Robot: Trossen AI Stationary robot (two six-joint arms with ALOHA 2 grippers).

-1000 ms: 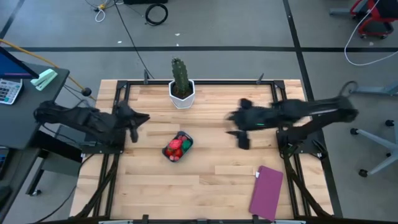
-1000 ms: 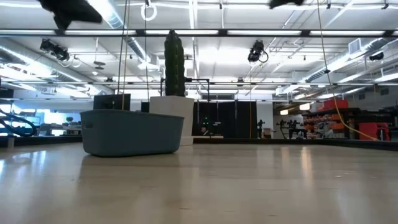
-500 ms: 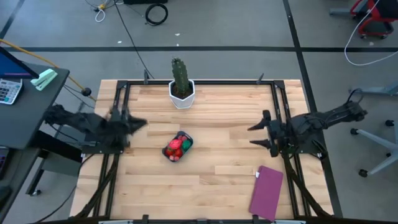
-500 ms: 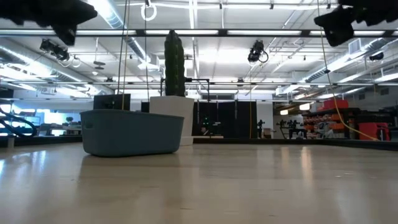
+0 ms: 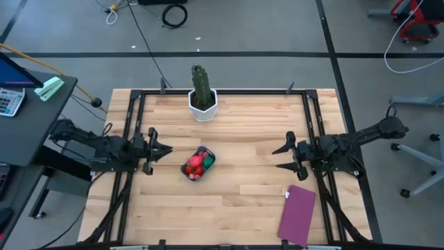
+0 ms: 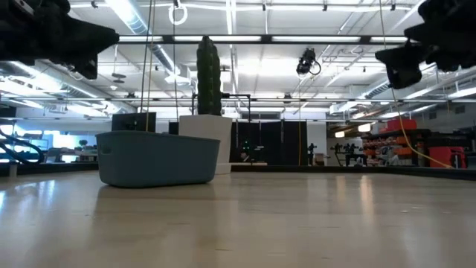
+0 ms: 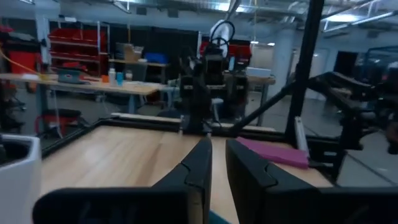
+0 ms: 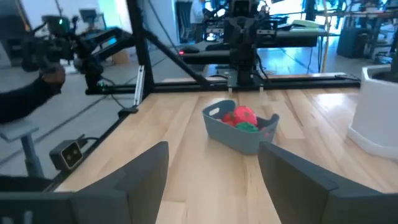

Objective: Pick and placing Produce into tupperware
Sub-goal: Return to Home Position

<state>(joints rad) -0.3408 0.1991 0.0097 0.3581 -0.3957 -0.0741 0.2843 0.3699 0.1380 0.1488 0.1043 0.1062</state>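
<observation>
The teal-blue tupperware (image 5: 208, 155) stands on the wooden table left of the middle, resting on its base. It also shows in the low view (image 6: 158, 158) and the right wrist view (image 8: 241, 138). Inside it lie the produce: red pieces (image 5: 195, 165) and a green one (image 8: 249, 126). My left gripper (image 5: 168, 148) hovers left of the tupperware, pointing at it, its fingers (image 7: 202, 165) together with only a slit between them. My right gripper (image 5: 279, 158) hovers open and empty near the table's right side, pointing at the tupperware.
A tall green cactus (image 5: 200, 82) in a white pot (image 5: 202, 105) stands at the middle of the far edge, behind the tupperware. A flat purple rectangle (image 5: 297, 214) lies at the near right corner. Bare wood lies between the tupperware and my right gripper.
My right gripper has drawn back from the table's middle toward the right edge and come down. My left gripper has come down and ended a little nearer the tupperware. The tupperware and produce have stayed where they were.
</observation>
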